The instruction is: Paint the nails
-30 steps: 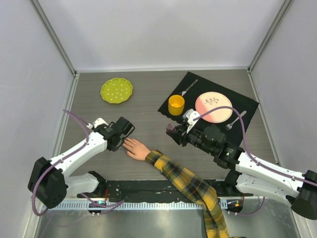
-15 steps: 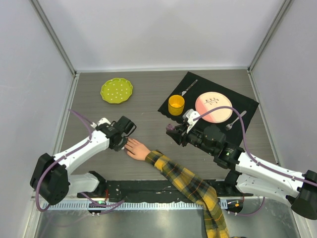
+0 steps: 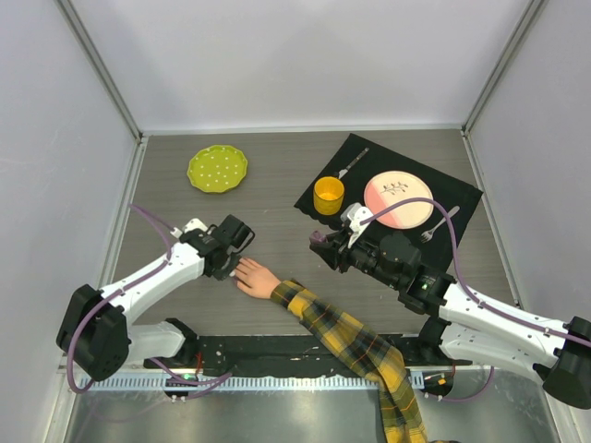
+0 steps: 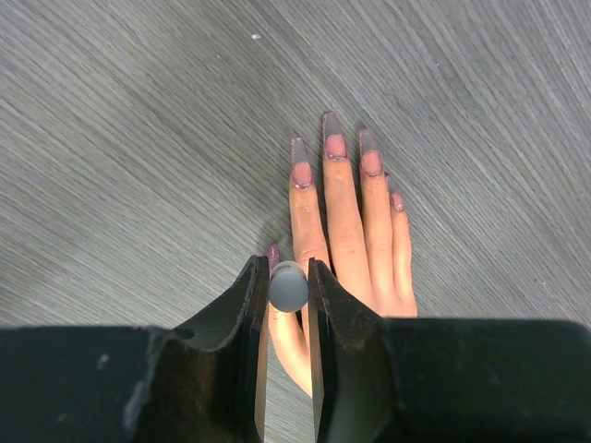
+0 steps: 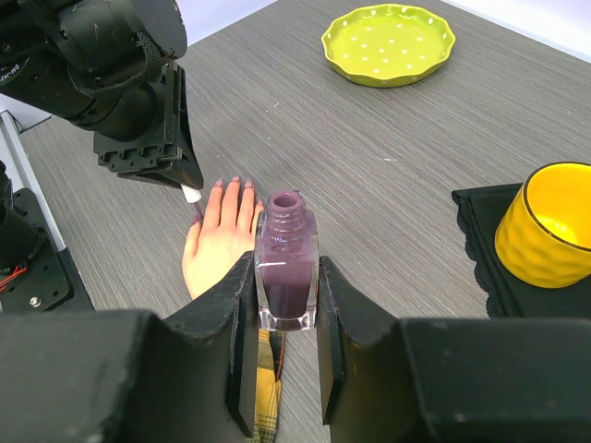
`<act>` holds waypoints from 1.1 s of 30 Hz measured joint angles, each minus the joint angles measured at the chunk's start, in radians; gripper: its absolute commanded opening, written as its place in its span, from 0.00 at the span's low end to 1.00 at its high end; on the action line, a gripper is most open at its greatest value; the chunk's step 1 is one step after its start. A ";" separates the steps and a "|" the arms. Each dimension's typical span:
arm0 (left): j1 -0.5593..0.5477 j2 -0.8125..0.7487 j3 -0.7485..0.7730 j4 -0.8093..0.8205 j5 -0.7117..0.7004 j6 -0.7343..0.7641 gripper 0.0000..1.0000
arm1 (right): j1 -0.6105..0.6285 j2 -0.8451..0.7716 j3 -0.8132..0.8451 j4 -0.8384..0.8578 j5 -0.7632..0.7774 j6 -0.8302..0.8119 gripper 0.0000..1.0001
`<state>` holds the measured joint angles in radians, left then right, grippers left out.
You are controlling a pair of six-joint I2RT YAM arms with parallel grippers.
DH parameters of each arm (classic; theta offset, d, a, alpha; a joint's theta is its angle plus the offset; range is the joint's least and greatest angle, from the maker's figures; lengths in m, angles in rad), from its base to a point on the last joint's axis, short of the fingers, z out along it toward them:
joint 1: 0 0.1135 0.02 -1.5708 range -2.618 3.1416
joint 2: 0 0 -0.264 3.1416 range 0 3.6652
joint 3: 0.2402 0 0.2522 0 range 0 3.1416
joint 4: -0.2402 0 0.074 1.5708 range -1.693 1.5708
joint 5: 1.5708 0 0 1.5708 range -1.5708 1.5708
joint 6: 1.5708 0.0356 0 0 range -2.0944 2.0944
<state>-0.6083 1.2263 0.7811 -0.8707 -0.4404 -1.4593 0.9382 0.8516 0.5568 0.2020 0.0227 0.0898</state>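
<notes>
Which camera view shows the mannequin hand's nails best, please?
The left wrist view: it looks straight down on the nails, large and clear, with pinkish polish. The right wrist view shows them tiny beyond the nail polish bottle. The top external view shows the mannequin hand, nails too small to see.

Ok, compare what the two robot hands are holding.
The left hand pinches a small gray brush cap over the thumb of the mannequin hand; the right hand clamps a larger purple polish bottle, upright and uncapped, apart from it. The cap is round, the bottle square-sided. Both hands are shut on their item.
</notes>
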 measured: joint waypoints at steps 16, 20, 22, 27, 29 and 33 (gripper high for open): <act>0.000 0.002 0.000 -0.044 -0.010 -0.025 0.00 | 0.000 0.000 0.000 0.000 0.000 0.000 0.01; 0.000 0.003 0.000 -0.047 -0.023 -0.025 0.00 | 0.000 0.000 0.000 0.000 0.000 0.000 0.01; 0.000 0.005 0.000 -0.047 -0.031 -0.025 0.00 | 0.000 0.000 0.000 0.000 0.000 0.000 0.01; 0.000 0.019 0.000 -0.046 -0.039 -0.025 0.00 | 0.000 0.000 0.000 0.000 0.000 0.000 0.01; 0.002 0.025 0.000 -0.046 -0.041 -0.024 0.00 | 0.000 0.000 0.000 0.000 0.000 0.000 0.01; 0.027 0.028 0.000 -0.047 -0.054 0.000 0.00 | 0.000 0.000 0.000 0.000 0.000 0.000 0.01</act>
<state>-0.5812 1.2545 0.7815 -0.9180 -0.4942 -1.4590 0.9382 0.8513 0.5568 0.2016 0.0227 0.0898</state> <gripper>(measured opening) 0.226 0.295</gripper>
